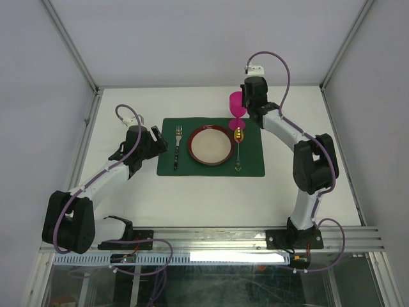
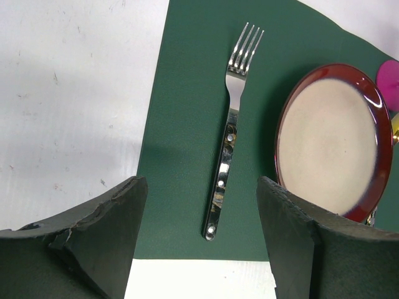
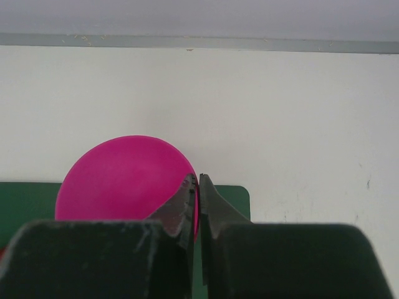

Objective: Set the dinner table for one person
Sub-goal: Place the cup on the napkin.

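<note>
Nearly done: mat [image 1: 167, 167] on tabletop [image 1: 128, 204]. Fork [image 2: 227, 124] just ahead of left end effector [image 2: 201, 180] (spread, empty), plate [image 2: 327, 143] to its right, spoon [image 1: 238, 144] beyond plate. Right end effector [image 3: 198, 187] pinches pink cup [image 3: 118, 177] by rim, over mat's far corner. Left to do, prob.: release cup. No knife seen.

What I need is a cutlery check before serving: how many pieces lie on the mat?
2. A fork lies left of the plate, a spoon right of it, both on the mat. The cup and right arm might hide more.
</note>
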